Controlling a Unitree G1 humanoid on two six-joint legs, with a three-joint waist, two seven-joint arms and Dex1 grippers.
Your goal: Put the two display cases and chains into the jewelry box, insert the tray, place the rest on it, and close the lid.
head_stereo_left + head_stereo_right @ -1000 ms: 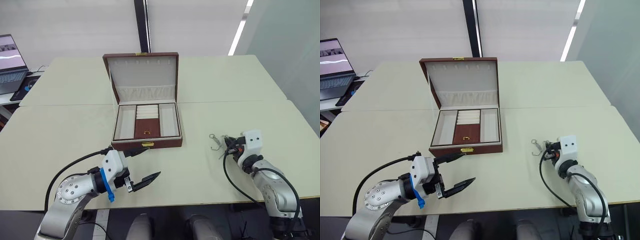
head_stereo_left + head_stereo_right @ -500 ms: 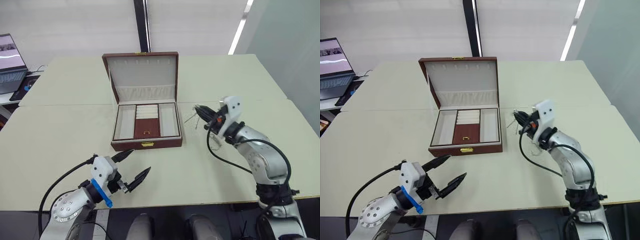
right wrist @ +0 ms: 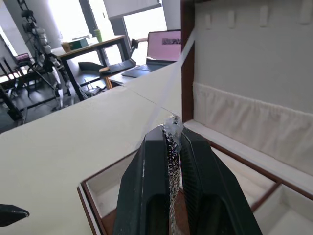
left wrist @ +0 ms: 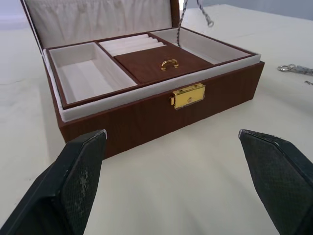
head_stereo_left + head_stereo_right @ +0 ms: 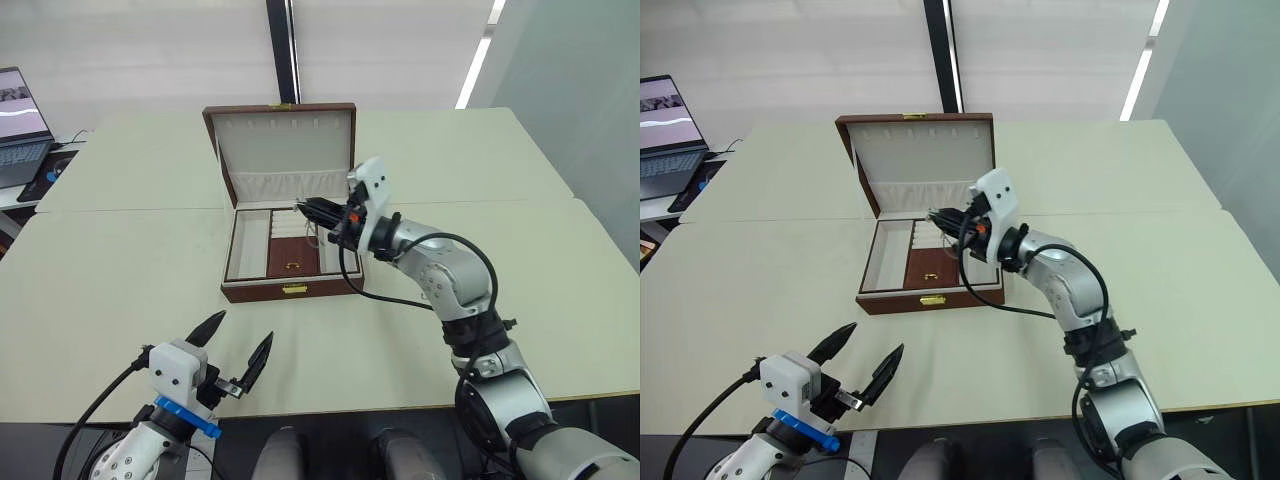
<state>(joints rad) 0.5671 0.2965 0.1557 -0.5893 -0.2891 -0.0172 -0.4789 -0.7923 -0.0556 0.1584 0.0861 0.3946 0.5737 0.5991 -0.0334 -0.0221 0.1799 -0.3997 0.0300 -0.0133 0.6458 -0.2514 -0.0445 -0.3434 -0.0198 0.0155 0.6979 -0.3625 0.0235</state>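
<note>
Right tool (image 5: 305,207) pinched on thin silvery chains (image 3: 171,161) above open reddish-brown jewelry box (image 5: 292,287) with tray (image 5: 293,255); left tool (image 5: 232,345) spread wide, empty, over pale desk (image 5: 120,270).

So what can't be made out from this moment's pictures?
- Display cases: whether they lie in the jewelry box; in both eye views the tray covers whatever is below it.
- Chains: how many the right gripper pinches; the strands are too thin.
- More chains on the table: their count, cut off by the left wrist view's edge.
</note>
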